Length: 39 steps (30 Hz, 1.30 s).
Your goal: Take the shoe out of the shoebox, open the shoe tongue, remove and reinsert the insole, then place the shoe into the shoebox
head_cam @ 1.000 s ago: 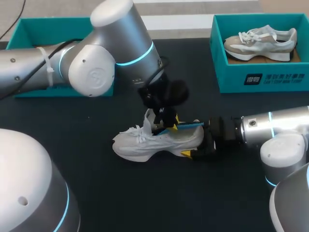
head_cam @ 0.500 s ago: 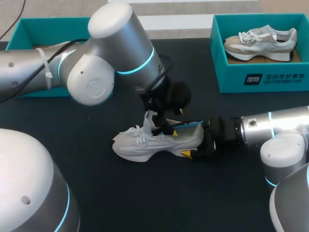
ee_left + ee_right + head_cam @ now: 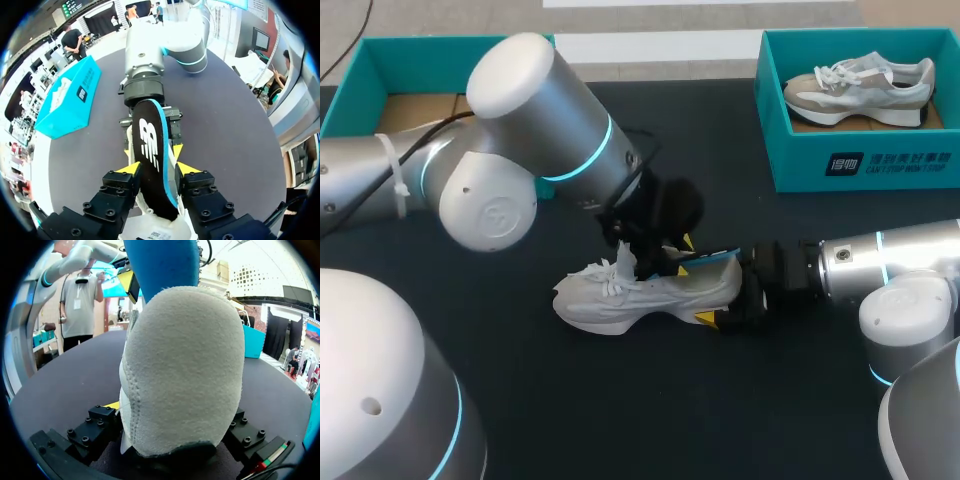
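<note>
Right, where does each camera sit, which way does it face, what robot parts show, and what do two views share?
Head view: above and behind, looking down on the table; left arm and right arm show.
Left wrist view: on that wrist, looking along the left gripper, shut on the insole.
Right wrist view: on that wrist, facing the shoe, heel in the right gripper.
Shared: both wrist views show the insole.

Black matte table [image 3: 620, 400] fills nearly the whole head view. From the wrist cameras the same top [image 3: 235, 125] reads dark grey. Lighting is even, with soft shadows and a faint sheen on the surface.
</note>
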### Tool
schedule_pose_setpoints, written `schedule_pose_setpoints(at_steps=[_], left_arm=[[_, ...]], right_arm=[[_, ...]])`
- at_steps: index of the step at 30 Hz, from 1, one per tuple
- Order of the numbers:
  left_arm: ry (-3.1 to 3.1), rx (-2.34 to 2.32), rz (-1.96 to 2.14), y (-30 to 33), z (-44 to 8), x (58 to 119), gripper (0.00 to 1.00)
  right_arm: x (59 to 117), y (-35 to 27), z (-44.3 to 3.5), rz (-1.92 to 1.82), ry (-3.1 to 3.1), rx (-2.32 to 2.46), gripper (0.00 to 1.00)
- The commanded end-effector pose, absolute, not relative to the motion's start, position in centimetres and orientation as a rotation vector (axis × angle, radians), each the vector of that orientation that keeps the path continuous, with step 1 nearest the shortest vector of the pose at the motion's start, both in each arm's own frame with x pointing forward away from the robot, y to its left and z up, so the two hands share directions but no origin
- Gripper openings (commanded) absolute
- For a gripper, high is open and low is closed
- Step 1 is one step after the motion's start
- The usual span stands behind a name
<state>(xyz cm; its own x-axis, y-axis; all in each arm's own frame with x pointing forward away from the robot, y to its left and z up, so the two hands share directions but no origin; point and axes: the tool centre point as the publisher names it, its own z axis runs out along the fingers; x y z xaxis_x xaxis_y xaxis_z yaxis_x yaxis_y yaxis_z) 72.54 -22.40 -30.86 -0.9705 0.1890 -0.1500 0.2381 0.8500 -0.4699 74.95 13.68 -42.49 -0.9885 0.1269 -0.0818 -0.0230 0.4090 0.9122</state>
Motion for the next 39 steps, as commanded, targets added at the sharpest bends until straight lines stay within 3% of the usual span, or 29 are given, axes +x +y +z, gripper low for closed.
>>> schedule_pose_setpoints(at_steps=[1, 11, 18, 20, 21, 22, 28, 39], left_arm=[[2.932, 0.346, -0.786, -22.9, -31.6, 72.5, 0.46], [2.916, 0.287, -0.840, -24.0, -32.4, 72.5, 0.42], [2.894, 0.239, -0.826, -24.8, -33.1, 73.2, 0.33], [2.893, 0.233, -0.825, -25.0, -33.2, 73.3, 0.24], [2.890, 0.228, -0.823, -25.0, -33.3, 73.4, 0.09], [2.890, 0.227, -0.823, -25.0, -33.3, 73.5, 0.00], [2.870, 0.242, -0.844, -24.1, -32.1, 73.3, 0.00], [2.811, 0.243, -1.004, -23.9, -25.6, 72.2, 0.00]], right_arm=[[75.0, 13.9, -42.8, 1.628, 2.521, 0.095, 0.00], [75.0, 13.9, -42.8, 1.628, 2.521, 0.095, 0.00], [75.0, 13.9, -42.8, 1.628, 2.521, 0.095, 0.00], [75.0, 13.9, -42.8, 1.628, 2.521, 0.095, 0.00], [75.0, 13.9, -42.8, 1.628, 2.521, 0.095, 0.00], [75.0, 13.9, -42.8, 1.628, 2.521, 0.095, 0.00], [75.0, 13.9, -42.8, 1.628, 2.521, 0.095, 0.00], [75.0, 13.9, -42.8, 1.628, 2.521, 0.095, 0.00]])
